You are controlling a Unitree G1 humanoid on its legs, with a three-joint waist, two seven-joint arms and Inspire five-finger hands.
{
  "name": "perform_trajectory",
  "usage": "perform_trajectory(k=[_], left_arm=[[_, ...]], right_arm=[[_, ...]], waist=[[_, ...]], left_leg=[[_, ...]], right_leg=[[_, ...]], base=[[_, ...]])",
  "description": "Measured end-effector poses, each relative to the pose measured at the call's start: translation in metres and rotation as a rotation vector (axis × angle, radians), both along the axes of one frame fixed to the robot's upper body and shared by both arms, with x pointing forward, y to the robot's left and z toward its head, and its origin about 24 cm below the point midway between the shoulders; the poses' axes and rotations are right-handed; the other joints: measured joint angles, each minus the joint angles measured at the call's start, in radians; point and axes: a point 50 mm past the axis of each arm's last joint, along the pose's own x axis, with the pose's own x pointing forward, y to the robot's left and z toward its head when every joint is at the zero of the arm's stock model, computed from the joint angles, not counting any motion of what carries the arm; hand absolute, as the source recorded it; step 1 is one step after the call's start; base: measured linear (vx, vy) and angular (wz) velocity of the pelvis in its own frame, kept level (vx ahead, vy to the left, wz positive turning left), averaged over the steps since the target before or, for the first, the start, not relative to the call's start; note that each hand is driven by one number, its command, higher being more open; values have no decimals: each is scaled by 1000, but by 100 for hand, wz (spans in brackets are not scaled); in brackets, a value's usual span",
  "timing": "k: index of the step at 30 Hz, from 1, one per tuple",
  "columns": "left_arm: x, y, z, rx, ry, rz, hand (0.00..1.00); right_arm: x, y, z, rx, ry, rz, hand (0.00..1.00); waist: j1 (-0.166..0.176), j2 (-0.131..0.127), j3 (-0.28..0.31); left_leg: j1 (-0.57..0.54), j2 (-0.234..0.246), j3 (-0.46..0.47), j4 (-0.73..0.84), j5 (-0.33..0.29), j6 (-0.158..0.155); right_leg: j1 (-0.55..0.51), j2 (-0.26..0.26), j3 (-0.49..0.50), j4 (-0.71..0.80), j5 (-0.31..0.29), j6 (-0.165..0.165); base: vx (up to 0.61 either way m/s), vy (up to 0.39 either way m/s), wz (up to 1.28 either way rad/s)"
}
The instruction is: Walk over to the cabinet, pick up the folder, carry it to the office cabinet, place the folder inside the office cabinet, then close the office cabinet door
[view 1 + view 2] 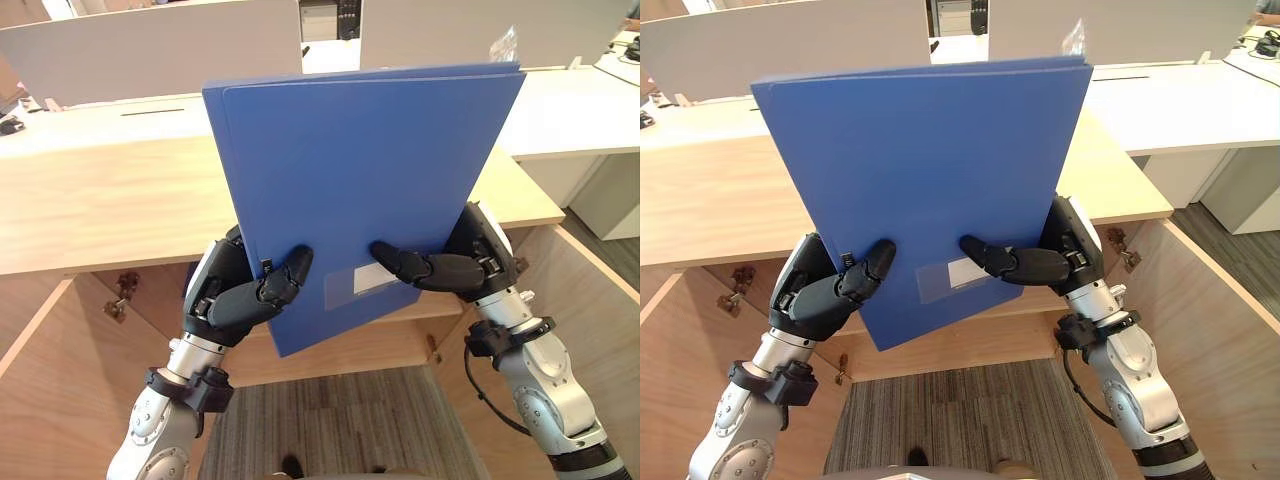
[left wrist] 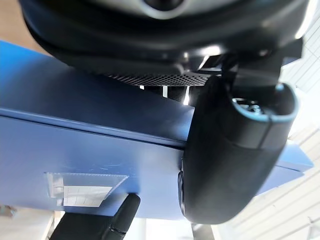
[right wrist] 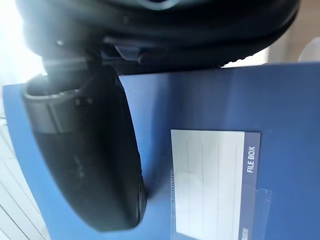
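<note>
- The left hand (image 1: 232,302) is clamped on the folder (image 1: 360,170) near its lower left corner. Its thumb (image 1: 287,277) is curled across the near face and the rest of the hand is behind the cover.
- The right hand (image 1: 472,262) mirrors it at the lower right edge. Its thumb (image 1: 405,266) lies flat along the near face, just beside the clear label pocket (image 1: 360,284).
- Both wrist views agree: each thumb presses on blue cover, with the folder's edge seated deep against the palm.
- The folder stands nearly upright between the two hands, clear of everything. Its long axis runs up and away from them, and it leans slightly, so the bottom corner hangs lowest, below the left hand.
- Behind the folder is a pale wooden worktop (image 1: 100,200), at about the height of the hands.
- Under that worktop the office cabinet (image 1: 400,322) is open, with one door (image 1: 590,330) swung out to the right and another on the left. A hinge (image 1: 120,296) shows by the left hand.
- The opening lies below and beyond the folder, so the next move likely calls for lowering both hands together and tipping the long axis forward before sliding it in.
- Neither hand is nearer, as the opening is centred between them.
</note>
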Motion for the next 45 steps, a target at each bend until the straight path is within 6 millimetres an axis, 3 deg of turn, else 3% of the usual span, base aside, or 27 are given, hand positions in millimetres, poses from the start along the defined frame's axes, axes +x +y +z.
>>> perform_trajectory(k=[4,5,9,14,19,21,23,27,32,35,37,39,41,45], left_arm=[[1,6,3,19,-22,33,0],[1,5,4,42,-43,42,100],[-1,7,11,8,-137,181,100],[-7,23,12,-80,-169,442,100],[-21,54,-13,-109,-47,747,100],[-33,74,-48,-122,134,911,100],[-45,81,-76,-119,293,990,100],[-67,83,-116,-52,527,1035,100],[-87,79,-178,96,841,979,100],[-105,73,-225,193,1096,867,100],[-110,66,-245,237,1221,791,100],[-91,56,-254,316,1239,685,100],[-75,58,-254,359,1222,645,100],[-44,55,-246,365,1135,639,100]], right_arm=[[-1,3,-1,34,1,39,0],[0,7,-2,65,3,41,0],[-1,23,-7,151,-9,35,0],[-4,39,4,260,-74,-10,0],[-4,36,9,289,-107,-92,0],[-6,26,15,324,-138,-162,0],[-8,18,20,338,-171,-205,0],[-9,14,22,348,-197,-233,0],[-9,39,18,242,-174,-152,0],[-5,71,6,132,-129,-5,0],[1,96,-2,34,-113,98,0],[13,121,-5,-122,-153,186,0],[25,134,-13,-267,-168,206,0],[37,122,-39,-568,-154,135,0]], waist=[[10,-1,-11],[15,-2,-20],[24,-5,-32],[33,-11,-36],[41,-23,-43],[47,-23,-43],[48,-23,-43],[50,-25,-44],[47,-25,-45],[39,-30,-44],[31,-36,-20],[35,-40,85],[39,-29,147],[54,15,264]], left_leg=[[-14,-2,-19,0,7,0],[-16,-2,-23,0,7,0],[-23,-2,-29,0,9,-1],[-37,-3,-49,0,11,-1],[-47,-5,-62,0,11,-1],[-50,-3,-66,0,11,-1],[-51,-4,-67,-1,11,-2],[-54,-5,-69,-1,9,-5],[-72,-2,-70,-1,8,-11],[-98,2,-58,3,10,-11],[-146,9,-50,26,12,-11],[-262,30,-35,163,-33,-7],[-383,57,-28,321,-93,-3],[-568,81,-36,561,-190,1]], right_leg=[[-2,-1,-20,-3,0,0],[-2,-1,-24,-4,0,0],[-3,-1,-30,-11,2,-2],[-4,-1,-50,-18,2,-2],[-4,-3,-63,-23,2,-2],[-4,-8,-67,-24,2,-1],[-4,-10,-70,-26,1,-1],[-7,-11,-73,-26,0,0],[-26,-10,-74,-25,0,0],[-64,-8,-60,-11,4,-1],[-123,-7,-51,28,4,-2],[-227,-7,-30,123,-10,-12],[-331,-6,-19,231,-42,-13],[-517,-21,-7,470,-142,-14]], base=[[-7,-4,16],[3,-1,10],[2,1,5],[8,-3,12],[27,-3,9],[9,12,5],[4,7,4],[0,2,1],[-1,1,-1],[2,9,-12],[-26,17,-14],[-138,22,-20],[-190,34,-19],[-216,52,-1]])
